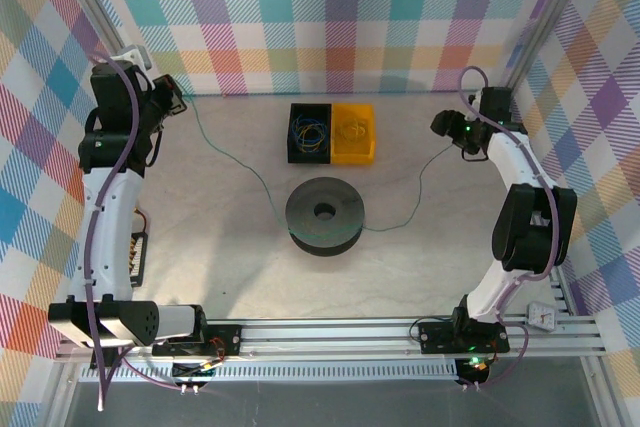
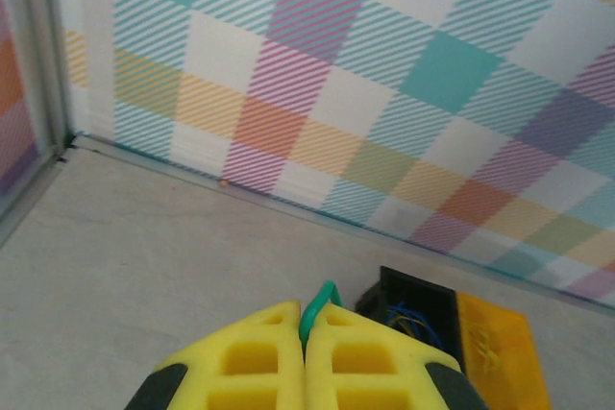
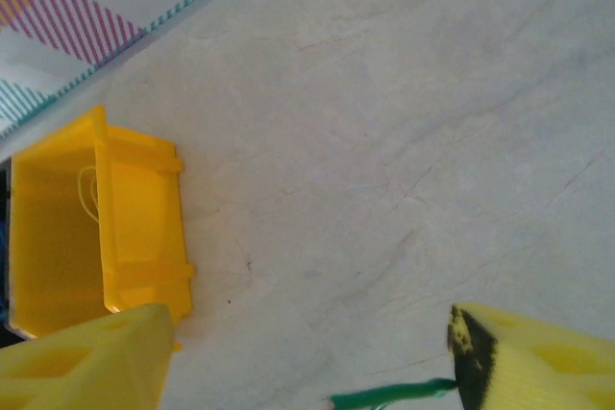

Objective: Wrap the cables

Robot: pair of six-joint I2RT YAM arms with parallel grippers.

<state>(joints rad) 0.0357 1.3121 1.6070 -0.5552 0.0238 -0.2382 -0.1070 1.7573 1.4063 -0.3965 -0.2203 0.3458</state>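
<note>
A thin green cable (image 1: 390,228) runs from my left gripper (image 1: 172,97) at the far left across the table to the black spool (image 1: 325,215). From the spool it leads on towards my right gripper (image 1: 452,134) at the far right. In the left wrist view my left gripper (image 2: 306,319) is shut on the green cable (image 2: 322,302), and a short loop pokes out above the fingertips. My right gripper (image 3: 307,352) stands open. The cable's other end (image 3: 389,395) lies against the pad of its right finger (image 3: 471,357), with nothing pressing it from the other side.
A black bin (image 1: 309,132) with blue and yellow cables and a yellow bin (image 1: 354,132) with a yellow cable stand side by side behind the spool. Plaid walls close in the back and both sides. A small white timer (image 1: 543,316) lies at the near right.
</note>
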